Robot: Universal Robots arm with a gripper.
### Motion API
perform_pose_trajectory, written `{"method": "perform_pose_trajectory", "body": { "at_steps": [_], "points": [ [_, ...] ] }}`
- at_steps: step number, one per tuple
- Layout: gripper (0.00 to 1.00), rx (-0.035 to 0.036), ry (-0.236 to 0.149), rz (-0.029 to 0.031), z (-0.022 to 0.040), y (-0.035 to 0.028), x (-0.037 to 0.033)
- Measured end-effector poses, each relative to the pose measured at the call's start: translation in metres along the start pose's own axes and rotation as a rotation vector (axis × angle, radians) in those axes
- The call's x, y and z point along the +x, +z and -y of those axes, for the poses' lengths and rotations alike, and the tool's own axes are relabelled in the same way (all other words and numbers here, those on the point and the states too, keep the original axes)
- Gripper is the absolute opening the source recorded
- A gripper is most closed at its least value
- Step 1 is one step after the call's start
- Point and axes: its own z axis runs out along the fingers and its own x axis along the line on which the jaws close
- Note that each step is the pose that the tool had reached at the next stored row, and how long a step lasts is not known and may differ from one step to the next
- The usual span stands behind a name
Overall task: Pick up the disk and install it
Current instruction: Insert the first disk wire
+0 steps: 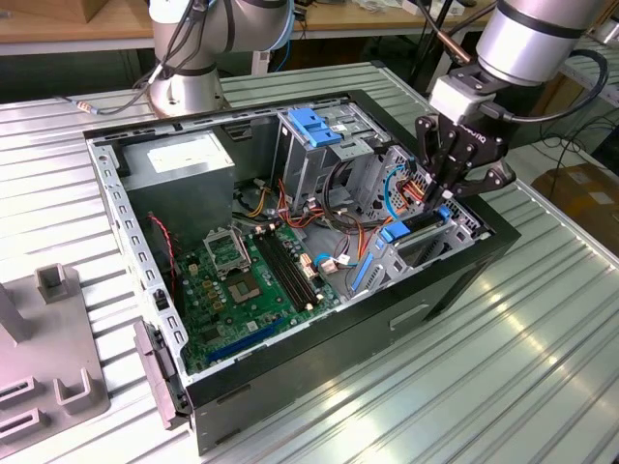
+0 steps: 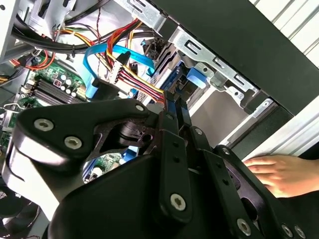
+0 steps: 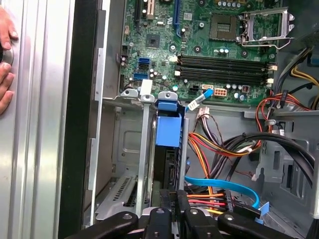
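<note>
Reaching down into the open computer case, the gripper stands over the drive bay at the case's front corner. In the first wrist view its fingers are drawn close together on the near edge of the disk, which stands on edge with its blue carrier showing as a bright band running away from the fingertips. So the fingers appear clamped on the disk, with almost no gap between them.

The disk lies directly ahead of the fingers, between the metal walls of the bay, and most of its length looks already sunk into that slot. Beyond it, further out from the fingers, lies the green motherboard. Beside the fingers, a blue flat data cable and a bundle of red, yellow and orange power wires hang close to the bay. A person's hand rests on the ribbed metal desk outside the case, on the far side of its black wall from the fingers.

My judgement is that the pick-up is done and the install is well advanced: the disk is in the bay and guided by its rails. Whether it is fully seated and latched cannot be told, and the cables are not visibly joined to it.
</note>
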Motion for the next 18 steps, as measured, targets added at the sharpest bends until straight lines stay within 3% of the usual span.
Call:
{"method": "perform_pose_trajectory", "body": {
  "at_steps": [7,10,18],
  "points": [
    [0.16,-0.0093,0.057,-0.0002,0.0000,0.0046,-0.0001],
    [0.16,-0.0178,0.064,0.0000,0.0061,0.0073,0.0003],
    [0.16,-0.0183,0.065,-0.0001,0.0043,0.0079,0.0001]
  ]
}}
